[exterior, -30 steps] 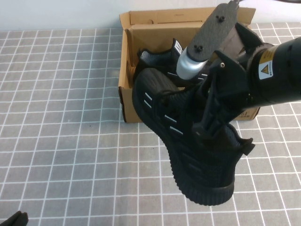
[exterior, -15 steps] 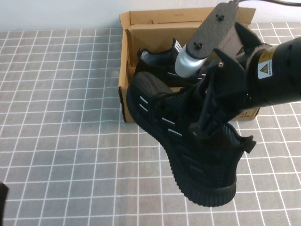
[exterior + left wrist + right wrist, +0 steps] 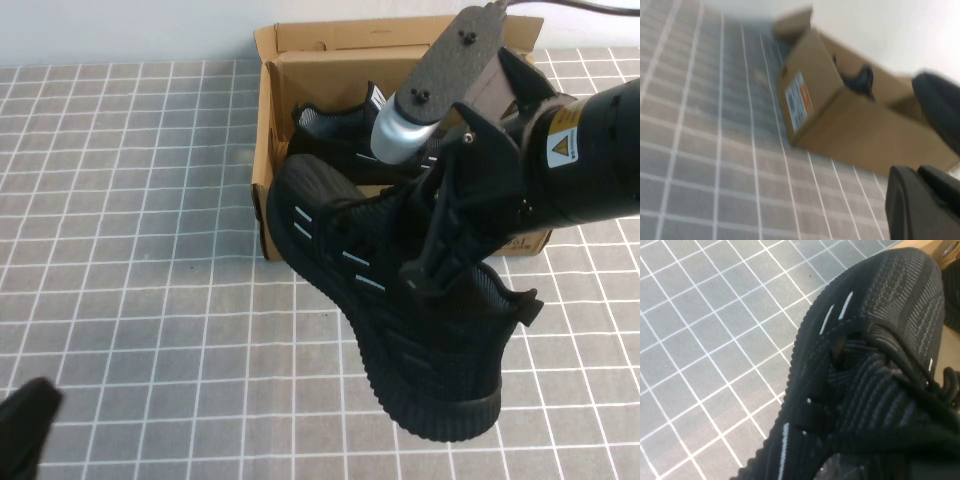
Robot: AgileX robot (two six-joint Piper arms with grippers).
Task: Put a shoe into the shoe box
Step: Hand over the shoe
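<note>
My right gripper is shut on a black knit shoe with short white side dashes. It holds the shoe in the air, toe towards the front left corner of the brown cardboard shoe box. The shoe fills about the right half of the right wrist view. A look-alike black shoe with grey lining lies inside the open box. My left gripper is low at the near left, far from the box, its fingers together and empty. The left wrist view shows the box with a label on its end.
The table is covered by a grey cloth with a white grid. The box's flap lid stands open at the back, against a white wall. My right arm's body hangs over the right part of the box.
The held shoe's toe has shifted slightly left and down towards the box's front left corner. My left gripper has come further into view at the bottom left corner.
</note>
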